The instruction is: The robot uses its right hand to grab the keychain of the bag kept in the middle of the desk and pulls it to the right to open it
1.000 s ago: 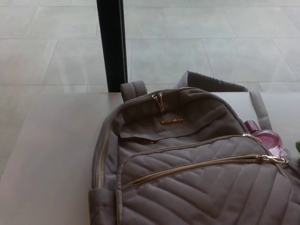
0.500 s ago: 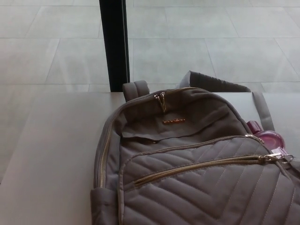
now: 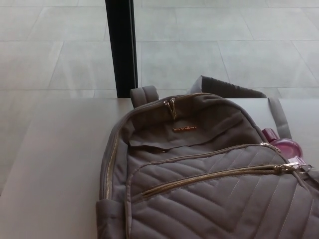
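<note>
Backpack (image 3: 199, 169) lies on pale desk (image 3: 55, 164) before tiled floor (image 3: 209, 45); no hand visible.

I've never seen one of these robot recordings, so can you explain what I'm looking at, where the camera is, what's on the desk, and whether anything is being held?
This is a single view from a camera on a humanoid robot's head, looking down at the work in front of it. Neither of its black hands shows in the picture, so nothing is being held.

On the pale grey desk lies a grey-brown quilted fabric backpack with gold zips. The front pocket's gold zipper pull with a ring on it sits at the bag's right side. Beside it, a pink translucent bottle peeks out from behind the bag. A pair of gold pulls sits at the top. Behind the desk stand a black post and a tiled floor.
</note>
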You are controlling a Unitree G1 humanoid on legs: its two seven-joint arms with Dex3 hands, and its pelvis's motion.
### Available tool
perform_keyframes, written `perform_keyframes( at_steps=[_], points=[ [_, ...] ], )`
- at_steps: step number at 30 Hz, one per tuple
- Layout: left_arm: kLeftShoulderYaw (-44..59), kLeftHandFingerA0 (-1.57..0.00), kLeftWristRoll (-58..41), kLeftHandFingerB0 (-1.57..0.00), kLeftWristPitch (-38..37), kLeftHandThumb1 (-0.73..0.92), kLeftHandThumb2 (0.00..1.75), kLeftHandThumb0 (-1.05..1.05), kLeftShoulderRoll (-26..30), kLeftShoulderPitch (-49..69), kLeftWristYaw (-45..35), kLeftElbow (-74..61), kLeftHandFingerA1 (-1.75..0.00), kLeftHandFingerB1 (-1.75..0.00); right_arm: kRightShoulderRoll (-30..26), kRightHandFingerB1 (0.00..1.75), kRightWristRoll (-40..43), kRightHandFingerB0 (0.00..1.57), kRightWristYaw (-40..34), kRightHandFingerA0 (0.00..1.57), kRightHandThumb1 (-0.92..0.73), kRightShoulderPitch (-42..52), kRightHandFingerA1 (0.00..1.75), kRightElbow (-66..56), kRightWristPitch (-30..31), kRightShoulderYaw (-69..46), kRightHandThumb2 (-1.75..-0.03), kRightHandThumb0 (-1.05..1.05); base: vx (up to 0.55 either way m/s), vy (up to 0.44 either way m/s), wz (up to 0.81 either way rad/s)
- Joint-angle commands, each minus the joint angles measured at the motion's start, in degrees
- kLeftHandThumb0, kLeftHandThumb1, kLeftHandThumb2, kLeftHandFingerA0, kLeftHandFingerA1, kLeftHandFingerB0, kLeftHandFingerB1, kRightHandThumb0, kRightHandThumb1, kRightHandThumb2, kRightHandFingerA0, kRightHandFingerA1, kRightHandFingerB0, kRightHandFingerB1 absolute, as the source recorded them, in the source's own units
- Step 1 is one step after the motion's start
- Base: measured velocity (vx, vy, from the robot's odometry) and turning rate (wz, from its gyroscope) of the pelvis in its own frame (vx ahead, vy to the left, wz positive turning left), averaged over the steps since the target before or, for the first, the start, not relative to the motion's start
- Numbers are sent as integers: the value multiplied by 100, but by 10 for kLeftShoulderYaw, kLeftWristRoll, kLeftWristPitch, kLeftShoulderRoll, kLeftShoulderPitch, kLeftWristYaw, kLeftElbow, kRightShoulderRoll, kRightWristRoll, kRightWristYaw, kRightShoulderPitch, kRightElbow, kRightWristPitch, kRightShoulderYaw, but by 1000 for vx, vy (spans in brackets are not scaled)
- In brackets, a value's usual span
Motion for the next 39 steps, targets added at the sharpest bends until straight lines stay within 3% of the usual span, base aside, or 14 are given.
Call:
perform_keyframes(
  at_steps=[1, 2, 5, 6, 7, 8, 13, 16, 17, 18, 19, 25, 38, 39],
  points=[
    [12, -63, -10, -57, 19, 92, 72, -82, 10, 2, -3, 1, -61, -48, 56, 51, 216, 4, -53, 98, -54, -7, 128, 273, 129, -176, -79, -56, 0, 0, 0],
    [14, -62, -11, -54, 22, 76, 91, -88, 11, 1, -4, 2, -64, -52, 60, 52, 214, 5, -59, 109, -52, -7, 130, 291, 131, -175, -77, -52, 0, 0, 0],
    [14, -63, -12, -56, 28, 92, 71, -83, 13, -1, -7, 2, -61, -47, 58, 46, 176, 11, -23, 88, -62, 16, 118, 323, 95, -122, -59, -45, 0, 0, 0],
    [18, -59, -17, -50, 34, 73, 112, -80, 14, -3, -11, 0, -68, -58, 55, 47, 162, 11, 11, 55, -65, 32, 95, 335, 66, -95, -59, -43, 0, 0, 0],
    [18, -59, -17, -50, 34, 73, 112, -80, 14, -3, -12, 0, -68, -58, 52, 47, 162, 11, 14, 55, -65, 32, 95, 341, 60, -92, -59, -43, 0, 0, 0],
    [17, -61, -15, -55, 35, 92, 71, -83, 14, -3, -10, -1, -62, -47, 52, 50, 156, 11, 20, 47, -65, 35, 95, 340, 54, -83, -59, -44, 0, 0, 0],
    [12, -63, -7, -54, 37, 92, 71, -83, 17, -7, -11, 8, -61, -46, 40, 49, 142, 11, 87, 29, -52, 44, 72, 344, 5, -19, -86, -59, 0, 0, 0],
    [13, -63, -5, -54, 39, 92, 68, -83, 17, -6, -8, 10, -57, -44, 31, 50, 154, 16, 100, 30, -53, 38, 72, 352, -7, 3, -86, -60, 0, 0, 0],
    [18, -63, -10, -54, 42, 89, 67, -80, 16, -4, -9, 8, -59, -44, 28, 45, 160, 28, 112, 45, -67, 41, 82, 353, -22, 12, -60, -56, 0, 0, 0],
    [23, -61, -16, -52, 43, 88, 66, -79, 16, -2, -15, 4, -59, -44, 25, 54, 164, 27, 121, 50, -53, 43, 76, 351, -28, 22, -90, -55, 0, 0, 0],
    [26, -61, -17, -52, 44, 88, 66, -77, 16, -3, -19, 3, -59, -43, 22, 42, 164, 36, 121, 54, -66, 42, 73, 355, -30, 33, -60, -52, 0, 0, 0],
    [15, -60, 0, -51, 51, 87, 67, -78, 21, -6, -16, 0, -55, -43, -4, 45, 152, 44, 103, 66, -65, 47, 78, 396, -63, 113, -59, -51, 0, 0, 0],
    [9, -62, 2, -54, 54, 89, 67, -80, 25, -7, -12, -2, -60, -44, -22, 44, 192, 34, 118, 66, -67, 51, 76, 396, -64, 167, -60, -54, 0, 0, 0],
    [6, -59, 5, -49, 53, 71, 109, -76, 25, -7, -10, -4, -69, -57, -24, 45, 188, 34, 117, 65, -67, 52, 77, 395, -66, 176, -60, -55, 0, 0, 0]
  ],
)
